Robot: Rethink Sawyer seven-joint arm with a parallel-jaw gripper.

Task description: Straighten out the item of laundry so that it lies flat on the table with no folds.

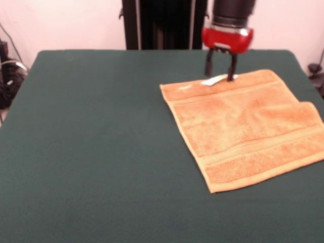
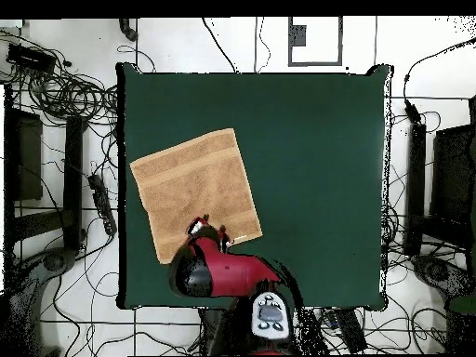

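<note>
Because the small square tan-orange terry towel (image 1: 243, 126) is soft, light and limp, it should drag easily over the dark green felt table (image 1: 91, 152); one fold shows at its edge right of the pincer in the front view; grip a corner; the red-and-black pincer (image 1: 220, 71) stands apart at the far edge, beside the white tag (image 1: 212, 80); count: one towel, one tag, one pincer.

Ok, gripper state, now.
Gripper: open, fingers apart, tips down at the towel's far edge by the white tag; holding nothing.
</note>
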